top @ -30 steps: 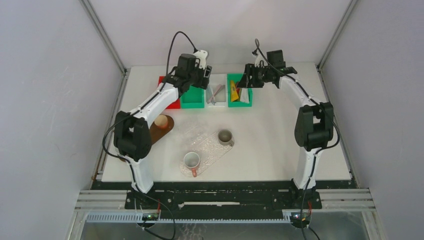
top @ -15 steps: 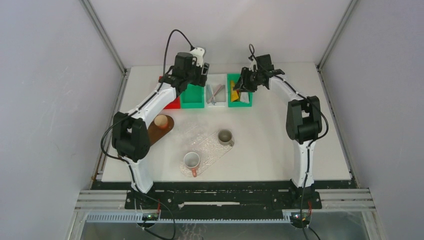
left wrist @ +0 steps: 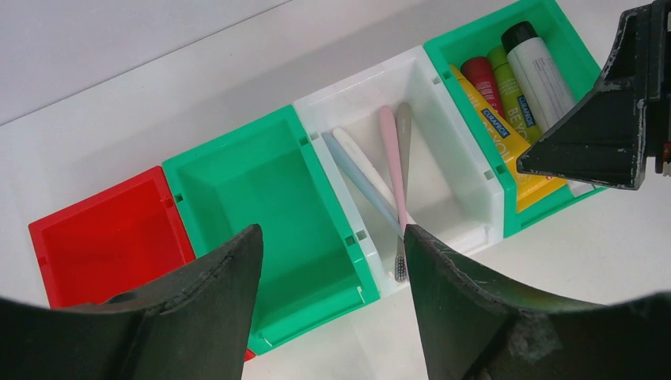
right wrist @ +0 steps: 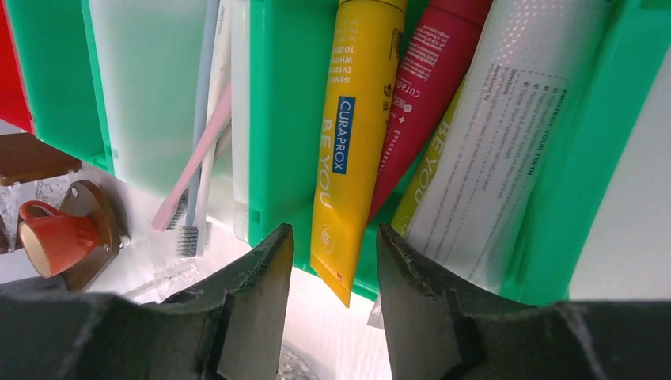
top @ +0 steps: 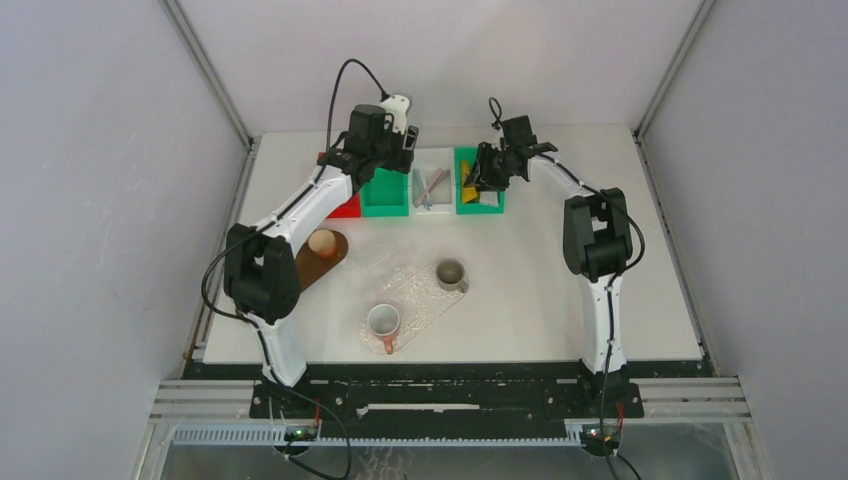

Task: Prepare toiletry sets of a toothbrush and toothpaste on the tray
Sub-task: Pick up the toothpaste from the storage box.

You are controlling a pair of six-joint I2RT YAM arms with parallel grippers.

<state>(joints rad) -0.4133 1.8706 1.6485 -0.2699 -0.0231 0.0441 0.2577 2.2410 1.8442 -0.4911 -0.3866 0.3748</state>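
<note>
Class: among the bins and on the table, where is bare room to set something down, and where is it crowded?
Bare: the red bin and the green bin beside it, and the table between the tray and the right arm. Crowded: the white bin of toothbrushes and the end green bin, packed with tubes.

The left gripper (left wrist: 332, 249) holds its dark fingers (left wrist: 210, 309) spread wide above a row of bins on the white bench (left wrist: 119, 71): a red bin (left wrist: 111, 237), a green bin (left wrist: 261, 198), a white bin (left wrist: 467, 158) and a second green bin (left wrist: 566, 32). A pink toothbrush (left wrist: 392, 158) lies in the white bin among grey, white and pale blue ones. A yellow tube (left wrist: 498, 131), a red tube (left wrist: 479, 75), a green tube (left wrist: 500, 67) and a white tube (left wrist: 542, 71) lie side by side in the second green bin, with the right gripper (left wrist: 601, 134) over its near corner.
</note>
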